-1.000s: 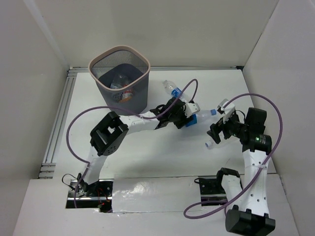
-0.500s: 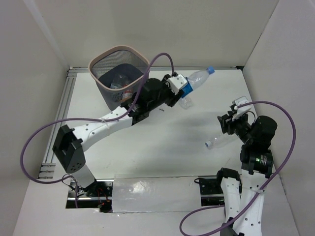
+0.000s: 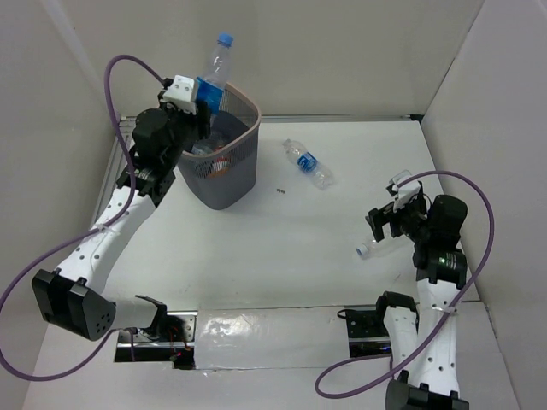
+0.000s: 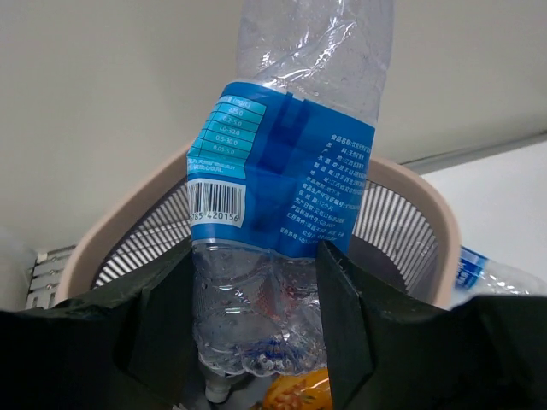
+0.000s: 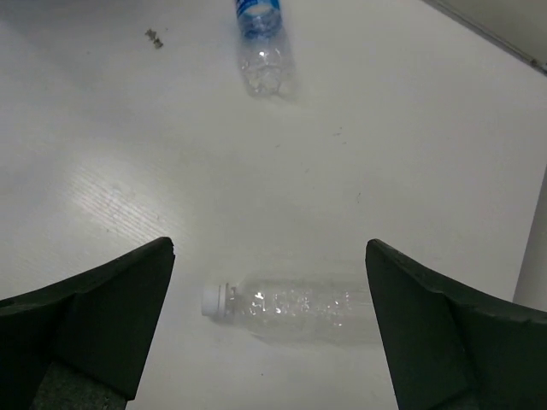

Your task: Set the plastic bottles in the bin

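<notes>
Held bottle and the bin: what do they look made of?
Bottle: thin clear plastic, glossy. The wall is see-through, dented and crinkled, with a printed blue film label. Bin: probably moulded plastic, matt dark grey, with a fine open grid that shows the contents. Its pale pinkish rim looks smooth, either plastic or coated; I can't tell which.

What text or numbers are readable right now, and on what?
"785 420156": under the barcode on the blue label of the held bottle in the left gripper; the first digits may be hidden.
Remaining print on that label: too small to read.
Label of the other blue-labelled bottle: too blurred to read.
Clear white-capped bottle: no label shows.
</notes>
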Robot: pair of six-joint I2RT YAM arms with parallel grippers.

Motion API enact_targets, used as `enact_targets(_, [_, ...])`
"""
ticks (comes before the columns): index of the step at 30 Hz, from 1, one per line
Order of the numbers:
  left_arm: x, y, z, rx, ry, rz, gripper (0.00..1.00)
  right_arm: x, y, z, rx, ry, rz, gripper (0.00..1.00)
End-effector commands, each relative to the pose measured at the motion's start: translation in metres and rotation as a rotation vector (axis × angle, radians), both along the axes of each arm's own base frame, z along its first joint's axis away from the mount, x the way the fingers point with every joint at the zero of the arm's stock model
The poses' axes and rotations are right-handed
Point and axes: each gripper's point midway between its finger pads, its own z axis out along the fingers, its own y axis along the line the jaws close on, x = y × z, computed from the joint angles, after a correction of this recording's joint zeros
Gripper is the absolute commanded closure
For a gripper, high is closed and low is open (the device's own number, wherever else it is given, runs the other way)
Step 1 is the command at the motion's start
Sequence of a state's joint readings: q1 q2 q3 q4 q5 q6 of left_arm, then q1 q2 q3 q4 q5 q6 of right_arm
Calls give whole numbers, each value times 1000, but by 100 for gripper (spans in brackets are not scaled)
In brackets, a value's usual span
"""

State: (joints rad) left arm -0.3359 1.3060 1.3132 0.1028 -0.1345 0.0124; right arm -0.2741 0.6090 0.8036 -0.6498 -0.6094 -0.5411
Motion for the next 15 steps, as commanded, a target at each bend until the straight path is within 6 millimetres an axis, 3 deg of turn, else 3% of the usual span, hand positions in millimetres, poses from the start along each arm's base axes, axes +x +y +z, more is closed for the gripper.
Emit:
enact_targets(1, [2, 8, -1, -28, 7, -2, 87, 5, -3, -14, -43, 23, 31, 0])
enact_targets(2, [4, 14, -13, -11, 33, 11, 84, 9, -4, -22, -44, 46, 36, 0])
enact_targets(6, [6, 20, -46, -5, 116, 41, 42, 17, -9, -46, -103, 106, 96, 0])
enact_targets(7, [6, 22, -49, -12, 130, 50, 26, 18, -10, -47, -130, 107, 114, 0])
enact_targets(8, [6, 25, -52, -34, 143, 76, 0, 20, -14, -50, -213, 84, 172, 2])
enact_targets(10, [3, 32, -43, -44, 142, 96, 0, 13, -8, -58, -302, 77, 302, 5])
enact_targets(11, [0, 35, -32, -53, 120, 95, 0, 15, -13, -59, -441, 21, 383, 5])
enact_targets(14, [-19, 33, 3, -71, 61, 57, 0, 7, -13, -76, -567, 34, 548, 3])
enact_targets(15, [-28, 21, 21, -79, 25, -5, 0, 5, -14, -83, -665, 18, 645, 3])
